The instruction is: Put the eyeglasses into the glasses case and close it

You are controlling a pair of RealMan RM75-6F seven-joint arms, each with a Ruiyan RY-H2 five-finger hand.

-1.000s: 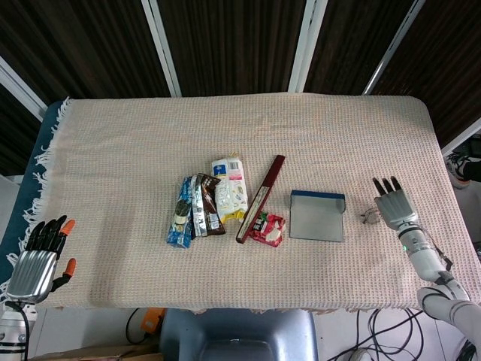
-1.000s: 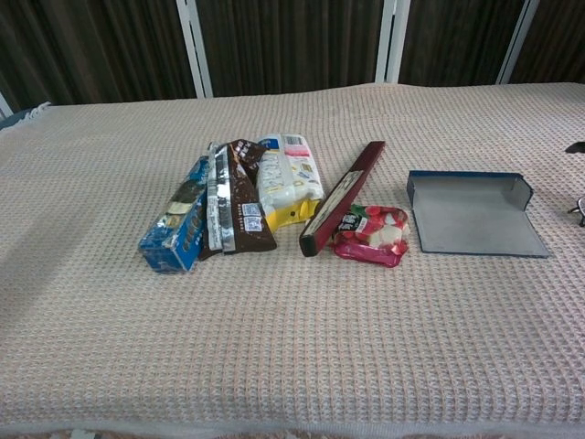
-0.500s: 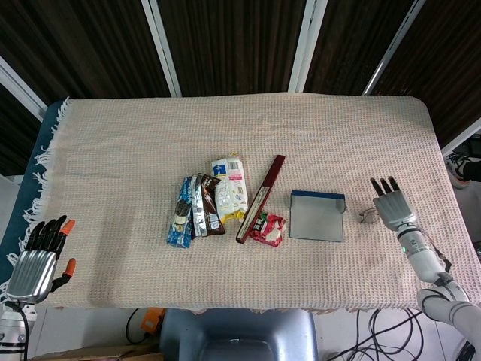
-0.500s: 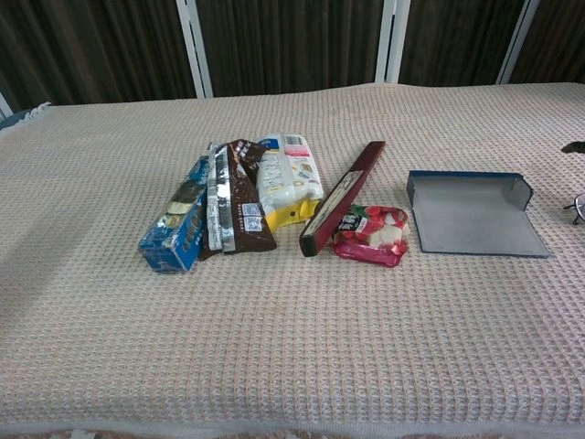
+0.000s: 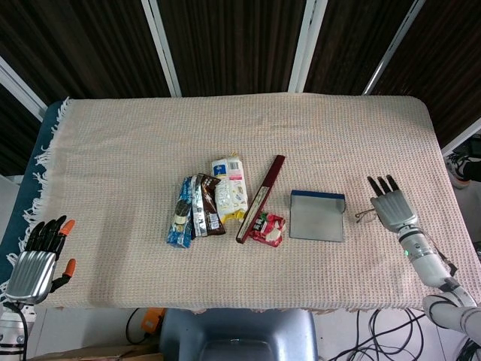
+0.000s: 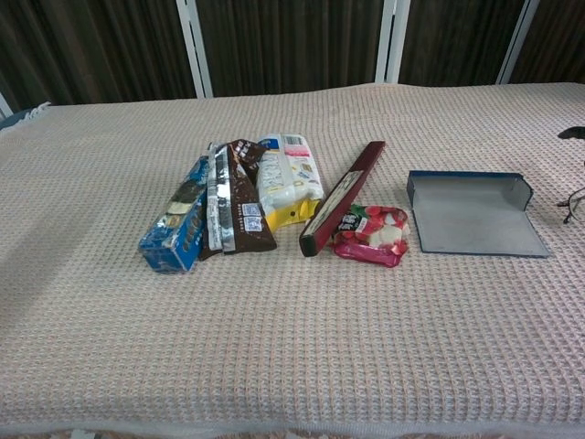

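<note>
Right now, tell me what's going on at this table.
The robot is working on getting the eyeglasses into the glasses case, which lies open and empty on the cloth. The right hand holds the eyeglasses, just right of the case. The left hand waits at the table's near left edge, holding nothing. Snack packets lie mid-table.

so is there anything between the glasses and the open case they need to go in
Nothing visible. In the head view the eyeglasses are just right of the open glasses case, with only bare cloth between them. The right hand holds the eyeglasses. The snack packets all sit on the case's far side.
</note>
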